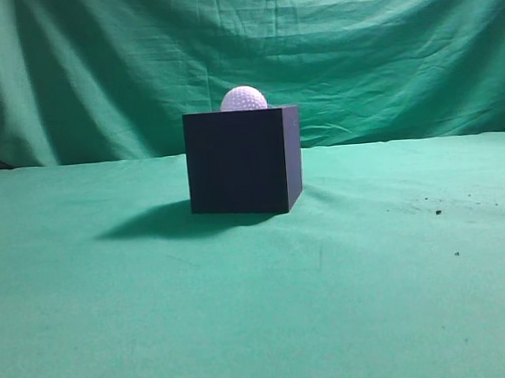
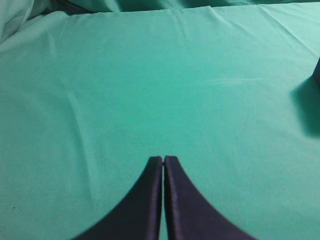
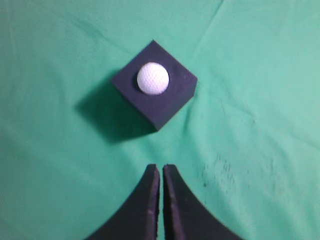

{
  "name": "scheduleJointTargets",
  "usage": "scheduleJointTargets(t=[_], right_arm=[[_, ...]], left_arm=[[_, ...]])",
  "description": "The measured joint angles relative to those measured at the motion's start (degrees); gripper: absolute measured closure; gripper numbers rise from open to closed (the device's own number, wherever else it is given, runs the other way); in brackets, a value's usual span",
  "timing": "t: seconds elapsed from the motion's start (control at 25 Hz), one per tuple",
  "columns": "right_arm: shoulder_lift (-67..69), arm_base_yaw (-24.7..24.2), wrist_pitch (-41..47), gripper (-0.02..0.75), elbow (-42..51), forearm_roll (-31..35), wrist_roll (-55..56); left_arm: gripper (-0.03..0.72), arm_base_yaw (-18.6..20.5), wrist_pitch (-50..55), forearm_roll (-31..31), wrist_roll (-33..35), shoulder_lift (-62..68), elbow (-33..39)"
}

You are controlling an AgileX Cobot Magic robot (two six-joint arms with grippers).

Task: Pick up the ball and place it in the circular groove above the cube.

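Nearest the lens in each wrist view, a dark gripper is clenched on nothing: the left gripper (image 2: 163,159) hangs over bare green table (image 2: 150,90), and the right gripper (image 3: 161,167) hangs above and well apart from the cube (image 3: 165,107). Farther off, the dark cube stands flat on the table, one vertical edge turned toward the right wrist camera. The ball (image 3: 153,78) sits centred on the cube's top face, its lower part hidden behind the top rim in the exterior view, which suggests it rests in the groove. The placing step appears complete; any next move calls only for keeping clear. Neither ball nor cube has a long axis or heading.
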Motion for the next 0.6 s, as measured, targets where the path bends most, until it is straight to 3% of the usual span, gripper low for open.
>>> scheduleJointTargets(t=[0.36, 0.6], right_arm=[[-21.3, 0.0, -11.8, 0.738, 27.1, -0.2, 2.6], [-34.2, 0.0, -18.2, 0.738, 40.2, 0.6, 3.2]], left_arm=[[0.688, 0.0, 0.0, 0.0, 0.0, 0.0, 0.0], [0.688, 0.0, 0.0, 0.0, 0.0, 0.0, 0.0]])
